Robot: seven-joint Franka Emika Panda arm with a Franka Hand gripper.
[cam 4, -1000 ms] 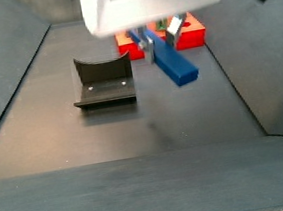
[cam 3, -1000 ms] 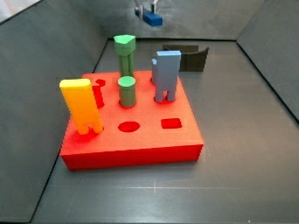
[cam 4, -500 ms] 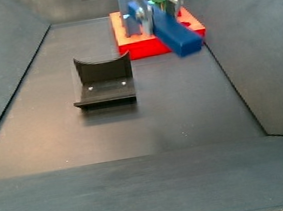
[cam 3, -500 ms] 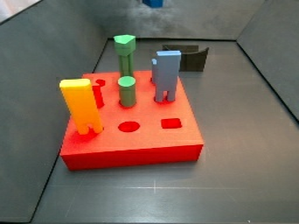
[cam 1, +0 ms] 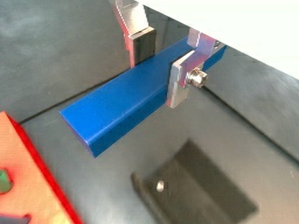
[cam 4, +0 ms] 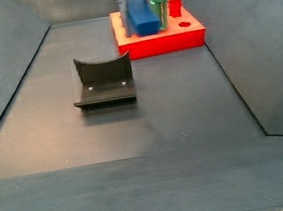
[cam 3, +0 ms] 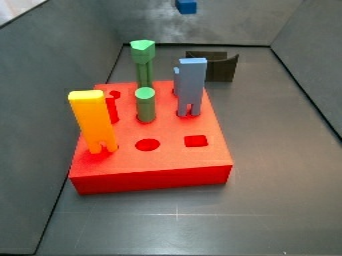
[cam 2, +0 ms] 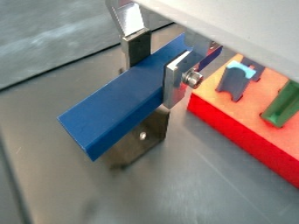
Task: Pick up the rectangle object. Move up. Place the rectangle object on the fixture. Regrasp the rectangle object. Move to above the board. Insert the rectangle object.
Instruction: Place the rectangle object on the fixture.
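Observation:
My gripper [cam 1: 162,68] is shut on the rectangle object [cam 1: 117,109], a long dark blue bar held crosswise between the silver fingers [cam 1: 181,80]; both wrist views show this grip [cam 2: 156,70]. The bar [cam 2: 111,114] hangs high in the air. The fixture [cam 1: 201,188] lies on the floor below it and shows under the bar in a wrist view [cam 2: 135,147]. In a side view only the bar's end [cam 3: 187,6] shows at the top edge, above the fixture [cam 3: 214,65]. The red board [cam 3: 154,158] stands nearby and shows in both side views [cam 4: 162,41].
On the board stand a yellow piece [cam 3: 91,122], two green pegs [cam 3: 142,62] and a paler blue block [cam 3: 191,88], which also shows in a side view [cam 4: 136,9]. Grey walls slope up around the dark floor [cam 4: 134,129]. The fixture [cam 4: 102,81] sits apart from the board.
The gripper has risen with the blue bar. It has left the top of one side view, and only the bar's end remains there.

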